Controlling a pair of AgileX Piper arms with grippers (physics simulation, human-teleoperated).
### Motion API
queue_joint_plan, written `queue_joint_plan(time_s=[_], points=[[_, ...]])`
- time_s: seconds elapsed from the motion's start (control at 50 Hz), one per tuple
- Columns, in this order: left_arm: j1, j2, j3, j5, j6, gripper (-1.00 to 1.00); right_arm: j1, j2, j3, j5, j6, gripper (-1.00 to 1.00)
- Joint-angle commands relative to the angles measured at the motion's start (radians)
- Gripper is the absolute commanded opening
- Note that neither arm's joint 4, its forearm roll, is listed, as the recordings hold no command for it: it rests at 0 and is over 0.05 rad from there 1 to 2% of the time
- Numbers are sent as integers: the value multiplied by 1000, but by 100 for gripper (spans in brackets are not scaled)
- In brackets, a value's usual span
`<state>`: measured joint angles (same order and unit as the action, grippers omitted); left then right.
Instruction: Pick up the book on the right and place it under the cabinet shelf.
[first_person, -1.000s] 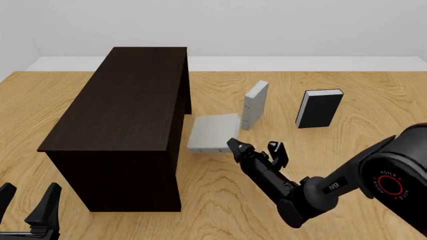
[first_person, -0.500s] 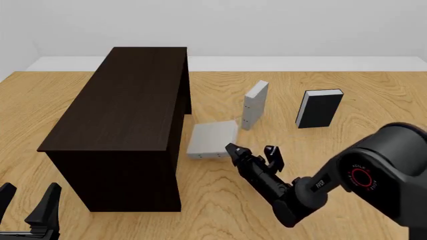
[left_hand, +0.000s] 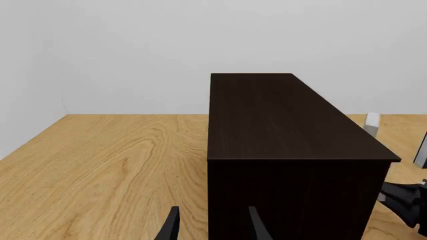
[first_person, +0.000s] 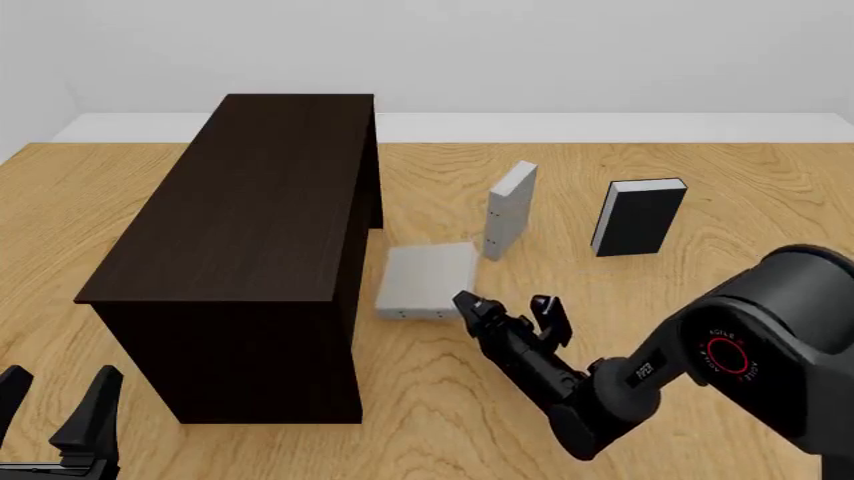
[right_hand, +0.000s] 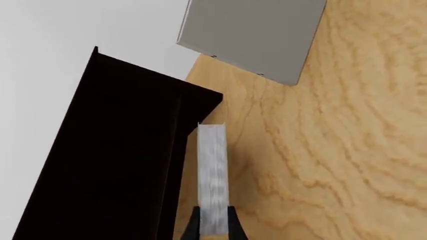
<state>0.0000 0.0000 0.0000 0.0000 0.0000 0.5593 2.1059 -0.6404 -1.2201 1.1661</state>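
Beside the right flank of the cabinet shelf (first_person: 254, 200), the book (first_person: 427, 276) lies low and nearly flat over the table (first_person: 747, 170), its left edge meeting the outline of the cabinet's overhanging top. It is a plain light grey hardcover, almost square, with small dark dots along the near edge. From the front view it cannot be told how far it reaches into the open side recess.

The right gripper (first_person: 465, 302) meets the book at its near right corner. In the right wrist view the gripper (right_hand: 212, 226) has a dark fingertip (right_hand: 193, 227) pressed to each face of the book (right_hand: 212, 170), closed on its thickness, with the white page edges turned to the camera. The cabinet (right_hand: 113, 160) is matt, very dark brown wood with straight edges and a stepped side panel just beside the book.

A second pale grey book (first_person: 511, 208) stands upright just beyond, and a black-covered book (first_person: 638, 215) stands well to its right. Bare wood-grain table surrounds both.

The left gripper (first_person: 60, 385) hangs near the front left corner with its fingers spread and nothing between them, facing the cabinet's (left_hand: 287, 120) end in the left wrist view.
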Motion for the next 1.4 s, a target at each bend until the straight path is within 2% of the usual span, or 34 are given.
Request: queue_joint_plan(time_s=[0.02, 0.22, 0.24, 0.42, 0.66, 0.82, 0.88, 0.92, 0.94, 0.96, 1.0, 1.02, 1.04, 1.06, 1.12, 1.14, 1.16, 1.18, 1.2, 1.26, 1.32, 1.34, 1.36, 1.38, 1.4], points=[[0, 0, 0, 0, 0, 100, -6, -21, 53, 0, -22, -100], [0, 0, 0, 0, 0, 100, -8, -59, 96, 0, -49, -100], [0, 0, 0, 0, 0, 100, -6, -64, 100, 0, -55, 100], [0, 0, 0, 0, 0, 100, -9, -98, 126, 0, -77, 100], [0, 0, 0, 0, 0, 100, -14, -105, 130, 0, -80, 100], [0, 0, 0, 0, 0, 100, -32, -153, 177, 0, -133, 100], [0, 0, 0, 0, 0, 100, -49, -176, 210, 0, -190, 100], [0, 0, 0, 0, 0, 100, -84, -186, 244, 0, -298, 100], [0, 0, 0, 0, 0, 100, -78, -192, 245, 0, -289, 100], [0, 0, 0, 0, 0, 100, -95, -193, 258, 0, -335, 100], [0, 0, 0, 0, 0, 100, -96, -204, 264, 0, -339, 100], [0, 0, 0, 0, 0, 100, -117, -210, 280, 1, -389, 100], [0, 0, 0, 0, 0, 100, -118, -211, 281, 1, -389, 100], [0, 0, 0, 0, 0, 100, -137, -222, 296, 4, -432, 100], [0, 0, 0, 0, 0, 100, -154, -288, 301, 66, -477, 100], [0, 0, 0, 0, 0, 100, -169, -349, 293, 139, -541, 100], [0, 0, 0, 0, 0, 100, -171, -363, 291, 154, -548, 100], [0, 0, 0, 0, 0, 100, -182, -409, 283, 210, -596, 100], [0, 0, 0, 0, 0, 100, -177, -431, 283, 223, -596, 100], [0, 0, 0, 0, 0, 100, -192, -472, 269, 285, -645, 100], [0, 0, 0, 0, 0, 100, -215, -529, 251, 367, -736, 100], [0, 0, 0, 0, 0, 100, -214, -533, 248, 376, -733, 100], [0, 0, 0, 0, 0, 100, -227, -554, 232, 423, -784, 100], [0, 0, 0, 0, 0, 100, -225, -573, 229, 436, -799, 100], [0, 0, 0, 0, 0, 100, -219, -569, 224, 440, -788, 100]])
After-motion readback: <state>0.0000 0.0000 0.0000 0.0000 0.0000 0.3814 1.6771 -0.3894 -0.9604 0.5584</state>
